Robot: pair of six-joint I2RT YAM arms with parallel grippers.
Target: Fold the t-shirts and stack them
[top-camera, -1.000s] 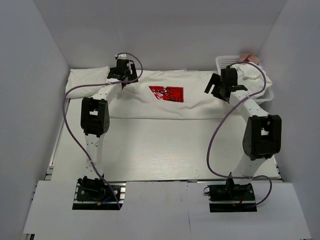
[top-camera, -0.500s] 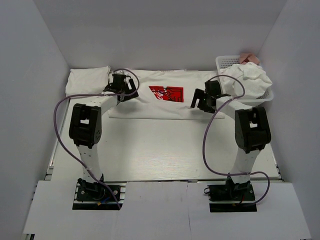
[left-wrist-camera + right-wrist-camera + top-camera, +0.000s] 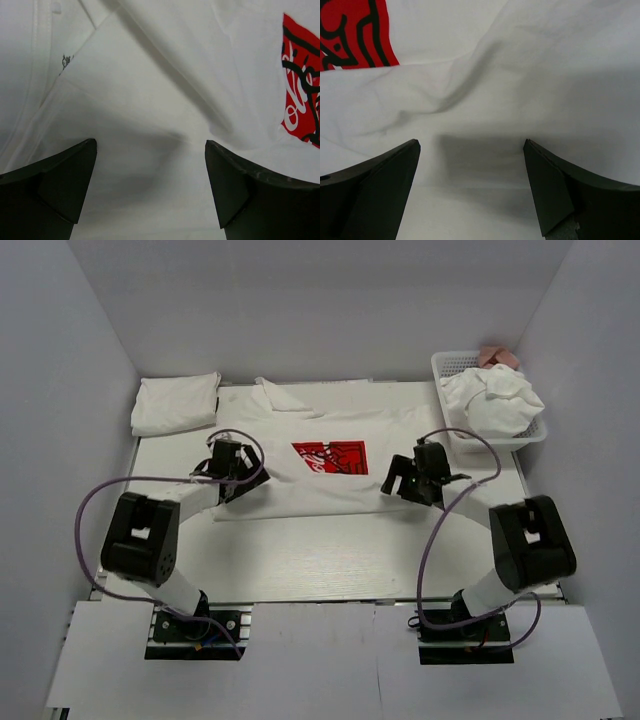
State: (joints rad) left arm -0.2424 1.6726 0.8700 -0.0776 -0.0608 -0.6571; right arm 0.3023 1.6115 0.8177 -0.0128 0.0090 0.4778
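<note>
A white t-shirt (image 3: 300, 485) with a red chest print (image 3: 330, 458) lies spread across the middle of the table. My left gripper (image 3: 238, 470) is low over its left part and my right gripper (image 3: 405, 478) is low over its right part. In the left wrist view my left gripper (image 3: 150, 145) is open, with wrinkled white cloth below and the print (image 3: 300, 85) at the right edge. In the right wrist view my right gripper (image 3: 471, 143) is open over the cloth, with the print (image 3: 350, 35) at the top left. A folded white shirt (image 3: 175, 403) lies at the back left.
A white basket (image 3: 535, 432) at the back right holds crumpled white shirts (image 3: 495, 400), with a pink thing (image 3: 498, 356) in it at the back. Grey walls close in the table on the left, back and right. Purple cables loop from both arms.
Both grippers have moved from the back of the table toward the near side. The printed shirt has come nearer with them, and its near part now lies further forward on the table.
</note>
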